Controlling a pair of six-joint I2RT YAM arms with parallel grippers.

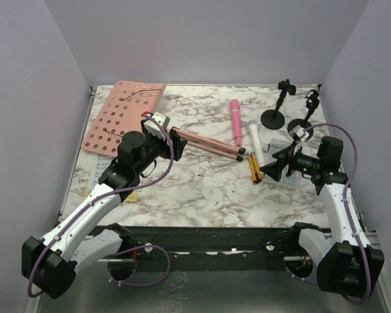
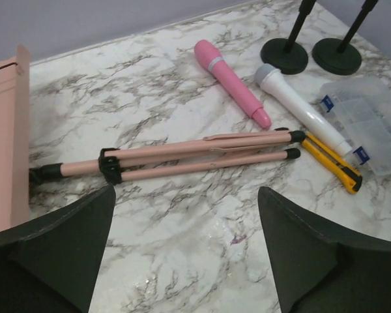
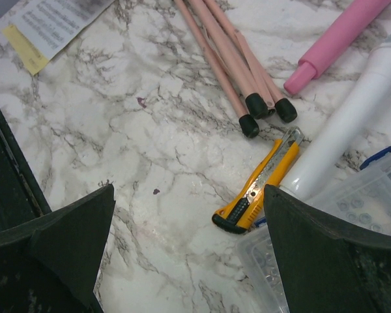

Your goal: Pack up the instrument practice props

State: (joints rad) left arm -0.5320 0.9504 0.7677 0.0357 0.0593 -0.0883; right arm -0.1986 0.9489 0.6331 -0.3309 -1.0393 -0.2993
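The pink perforated rack point(image 1: 120, 114) lies flat at the back left, its folded pink tripod point(image 1: 208, 145) stretching right across the table. The pink microphone point(image 1: 236, 120) and the white microphone point(image 1: 256, 140) lie beside the tripod's feet. Two black round-based mounts point(image 1: 274, 117) point(image 1: 303, 124) stand at the back right. White and yellow sheet pages point(image 3: 58, 19) lie at the left, partly under my left arm. My left gripper point(image 1: 176, 140) is open and empty, high above the table. My right gripper point(image 1: 272, 168) is open and empty, well above the table near the white microphone point(image 3: 352, 124).
A yellow-and-black cutter point(image 1: 254, 168) lies by the tripod's feet, and shows in the right wrist view point(image 3: 260, 182). A clear plastic box point(image 2: 371, 124) sits at the right beneath my right gripper. Walls enclose the table on three sides.
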